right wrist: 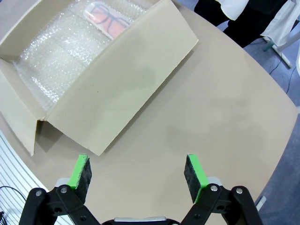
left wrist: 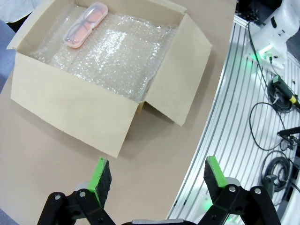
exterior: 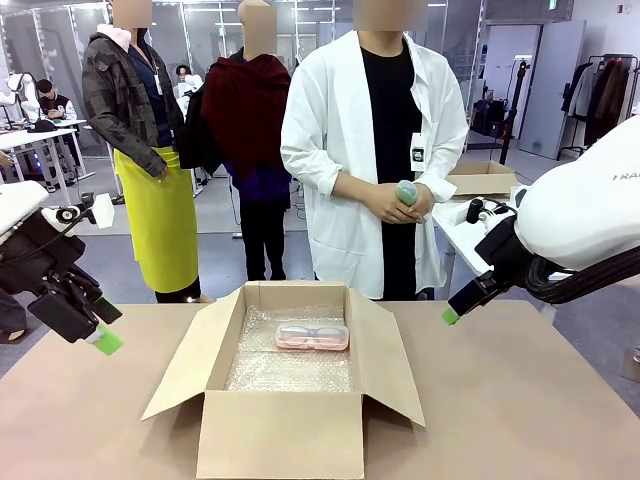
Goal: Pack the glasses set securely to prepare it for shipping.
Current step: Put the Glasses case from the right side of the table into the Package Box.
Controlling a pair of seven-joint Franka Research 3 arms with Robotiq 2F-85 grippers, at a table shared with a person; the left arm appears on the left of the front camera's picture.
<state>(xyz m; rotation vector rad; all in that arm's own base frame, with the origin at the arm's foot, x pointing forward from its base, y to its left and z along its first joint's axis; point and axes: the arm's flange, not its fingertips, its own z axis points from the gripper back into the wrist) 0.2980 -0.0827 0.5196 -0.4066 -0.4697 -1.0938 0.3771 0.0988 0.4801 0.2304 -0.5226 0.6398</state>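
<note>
A pale pink glasses case [exterior: 312, 336] with dark frames inside lies on bubble wrap [exterior: 290, 365] in an open cardboard box [exterior: 285, 435] at the table's middle; it also shows as the pink case [left wrist: 86, 24] and the pink case [right wrist: 108, 18] in the wrist views. A person in a white coat across the table holds the mint green case [exterior: 407, 193] in both hands. My left gripper [exterior: 100, 335] hovers open at the box's left, my right gripper [exterior: 452, 312] open at its right. Wide open jaws show on the left gripper [left wrist: 154, 176] and the right gripper [right wrist: 138, 174], both holding nothing.
The box's four flaps [exterior: 180, 370] are spread outward. Brown tabletop [exterior: 520, 400] lies free on both sides of the box. A slatted metal floor with cables [left wrist: 262, 140] runs beside the table edge. A second cardboard box [exterior: 483, 179] sits on a table behind.
</note>
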